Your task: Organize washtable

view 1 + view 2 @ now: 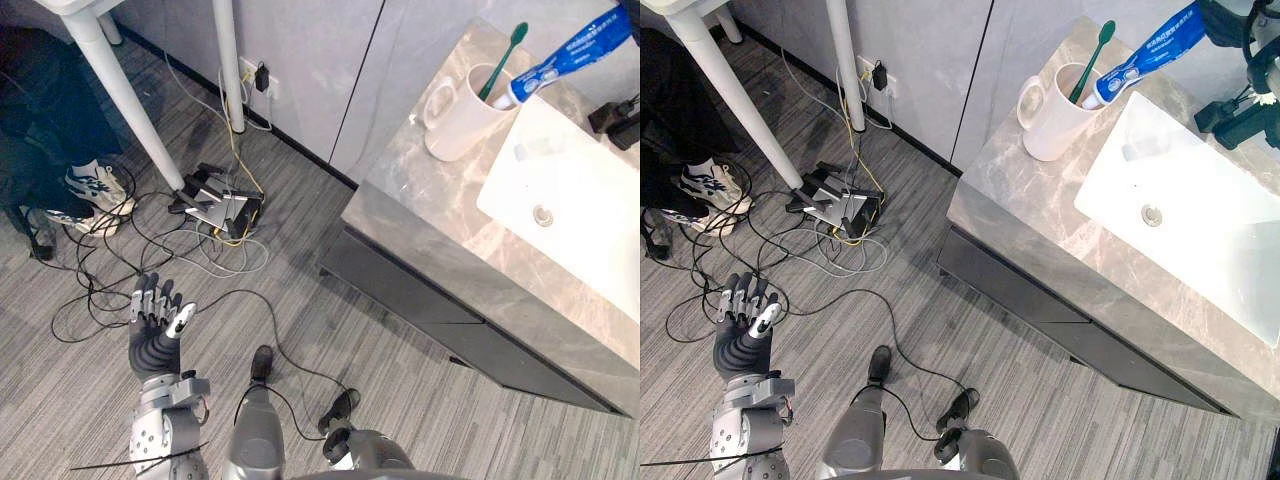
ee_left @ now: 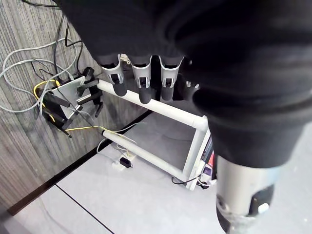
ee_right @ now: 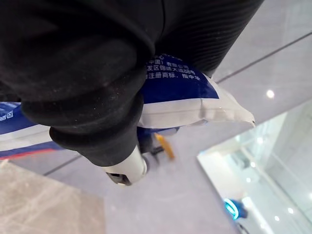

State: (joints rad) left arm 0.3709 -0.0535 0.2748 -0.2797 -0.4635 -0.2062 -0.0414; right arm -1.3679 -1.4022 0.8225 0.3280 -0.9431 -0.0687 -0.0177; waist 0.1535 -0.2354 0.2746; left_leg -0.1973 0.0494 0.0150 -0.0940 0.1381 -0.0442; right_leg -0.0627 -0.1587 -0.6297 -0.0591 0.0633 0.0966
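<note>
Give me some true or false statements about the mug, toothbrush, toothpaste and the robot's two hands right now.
1. The green toothbrush stands in the white mug. True.
2. The toothpaste tube lies flat in the sink. False: the right hand holds it tilted, cap end at the mug's rim.
3. The left hand is over the floor, holding nothing. True.
4. The mug sits on the floor. False: it is on the counter beside the sink.

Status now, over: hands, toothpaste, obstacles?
Right hand shut on toothpaste tube, cap end in white mug beside green toothbrush. Left hand open over floor. No obstacle seen.
</note>
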